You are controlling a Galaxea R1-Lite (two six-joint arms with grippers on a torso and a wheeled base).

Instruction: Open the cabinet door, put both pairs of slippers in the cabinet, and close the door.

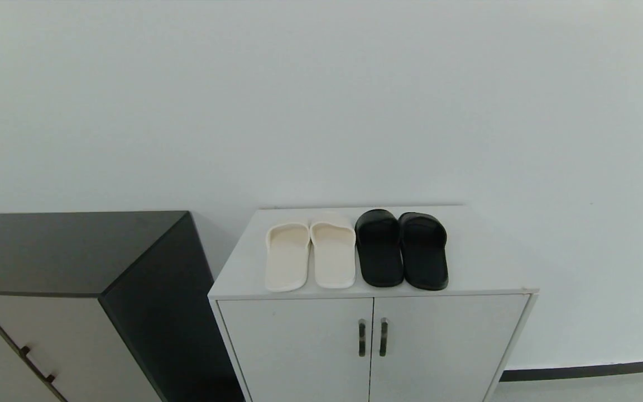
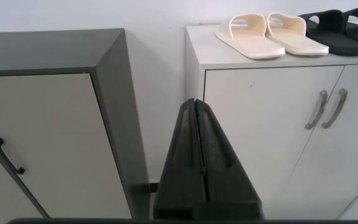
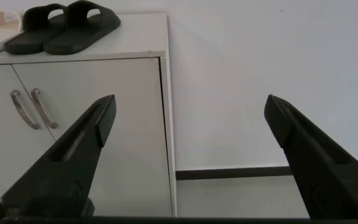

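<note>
A white two-door cabinet [image 1: 299,346] stands against the wall with both doors shut and two metal handles [image 1: 372,337] at the centre seam. On its top lie a cream pair of slippers [image 1: 310,255] and, to their right, a black pair of slippers [image 1: 401,249]. My left gripper [image 2: 196,106] is shut, low in front of the gap between the two cabinets, with the cabinet [image 2: 260,112], cream slippers [image 2: 271,35] and handles [image 2: 328,109] beyond it. My right gripper [image 3: 188,109] is open and holds nothing, low by the cabinet's right corner [image 3: 164,124]; black slippers [image 3: 64,25] lie above.
A dark cabinet [image 1: 70,262] with a pale front and a black handle [image 1: 37,365] stands close on the left, seen also as the dark cabinet [image 2: 48,118]. A plain wall lies behind. Bare floor [image 1: 584,388] with a dark skirting strip extends right of the white cabinet.
</note>
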